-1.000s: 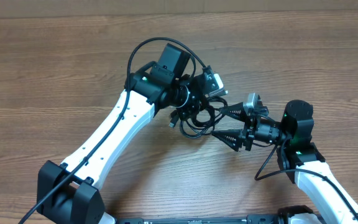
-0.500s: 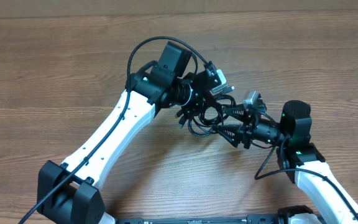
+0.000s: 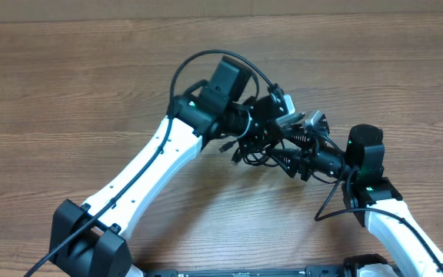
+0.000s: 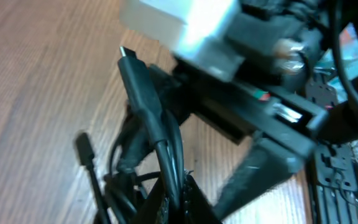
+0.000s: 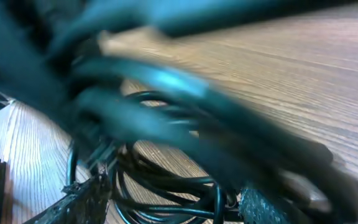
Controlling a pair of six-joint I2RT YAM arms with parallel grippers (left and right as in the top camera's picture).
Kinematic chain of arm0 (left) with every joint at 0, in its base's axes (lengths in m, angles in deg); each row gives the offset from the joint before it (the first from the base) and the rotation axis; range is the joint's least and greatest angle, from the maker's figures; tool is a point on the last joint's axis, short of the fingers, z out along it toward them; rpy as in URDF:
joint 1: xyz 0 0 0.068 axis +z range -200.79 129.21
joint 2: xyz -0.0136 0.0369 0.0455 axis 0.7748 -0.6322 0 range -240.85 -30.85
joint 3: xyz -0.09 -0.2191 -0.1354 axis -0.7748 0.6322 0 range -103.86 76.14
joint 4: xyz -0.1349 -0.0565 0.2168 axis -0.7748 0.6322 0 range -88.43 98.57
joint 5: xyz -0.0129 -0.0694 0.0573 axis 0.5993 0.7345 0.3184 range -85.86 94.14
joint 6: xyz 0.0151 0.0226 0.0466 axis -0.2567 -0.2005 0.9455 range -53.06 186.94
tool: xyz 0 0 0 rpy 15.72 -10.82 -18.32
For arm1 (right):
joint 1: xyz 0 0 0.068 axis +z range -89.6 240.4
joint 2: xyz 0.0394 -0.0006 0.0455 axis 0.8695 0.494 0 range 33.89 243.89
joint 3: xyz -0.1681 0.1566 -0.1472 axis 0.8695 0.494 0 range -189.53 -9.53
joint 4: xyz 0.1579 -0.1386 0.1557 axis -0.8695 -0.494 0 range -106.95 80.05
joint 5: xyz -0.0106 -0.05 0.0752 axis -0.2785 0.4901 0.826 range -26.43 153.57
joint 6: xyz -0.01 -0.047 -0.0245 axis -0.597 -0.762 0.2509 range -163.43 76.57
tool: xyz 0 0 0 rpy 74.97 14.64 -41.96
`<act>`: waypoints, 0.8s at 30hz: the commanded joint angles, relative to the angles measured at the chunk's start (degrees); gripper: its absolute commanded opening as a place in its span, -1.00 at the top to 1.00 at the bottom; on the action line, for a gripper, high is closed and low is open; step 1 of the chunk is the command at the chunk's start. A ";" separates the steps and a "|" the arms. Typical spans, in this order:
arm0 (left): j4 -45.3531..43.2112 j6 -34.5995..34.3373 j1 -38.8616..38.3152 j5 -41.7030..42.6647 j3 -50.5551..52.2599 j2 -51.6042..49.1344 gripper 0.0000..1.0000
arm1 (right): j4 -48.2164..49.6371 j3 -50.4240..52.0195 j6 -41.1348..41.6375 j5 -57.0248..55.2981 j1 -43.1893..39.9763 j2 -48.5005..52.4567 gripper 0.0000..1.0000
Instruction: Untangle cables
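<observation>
Closest to me, my right hand [image 5: 178, 200] has its two fingers spread apart on either side of the cables [image 3: 249, 151], a tangled black coil that sits between both hands over the wooden table [image 3: 68, 92]. Beyond the coil, my left hand [image 4: 174, 202] is clamped tight on one strand, with a plug end sticking up past its fingers.

I'm looking down on a brown wood-grain table [image 3: 60, 85] under even light; a paler tan strip [image 3: 321, 6] is running along the table's far edge.
</observation>
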 commanded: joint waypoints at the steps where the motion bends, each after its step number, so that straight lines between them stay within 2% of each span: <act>1: 0.20 -0.52 -1.33 3.67 -0.79 1.05 0.92 | -0.17 -1.18 -0.04 -2.19 0.31 -0.13 -0.22; 6: 0.81 -0.52 -1.20 3.15 -0.79 1.05 0.92 | -0.15 -1.18 -0.04 -2.21 0.31 -0.13 -0.01; 10: 2.29 -0.55 -1.18 0.76 -0.79 1.05 0.91 | -0.20 -1.18 -0.04 -3.32 0.31 -0.13 -0.01; 12: 3.21 -0.57 -1.20 0.83 -0.79 1.05 0.91 | -0.20 -1.18 -0.04 -3.48 0.31 -0.13 -0.04; 14: 4.20 -0.59 -1.20 1.42 -0.79 1.05 0.91 | 0.07 -1.18 -0.59 -3.50 0.31 -0.13 -0.15; 17: 5.79 -0.63 -1.20 2.80 -0.79 1.05 0.91 | -0.02 -1.18 -4.98 -3.50 0.31 -0.13 -0.27; 19: 5.97 -2.84 -1.20 3.28 -0.79 1.05 0.92 | 0.02 -1.18 -6.60 -3.50 0.31 -0.13 -0.35; 24: 5.51 -9.14 -0.81 4.15 -0.79 1.05 0.92 | -0.02 -1.18 -12.37 -3.48 0.31 -0.13 -0.36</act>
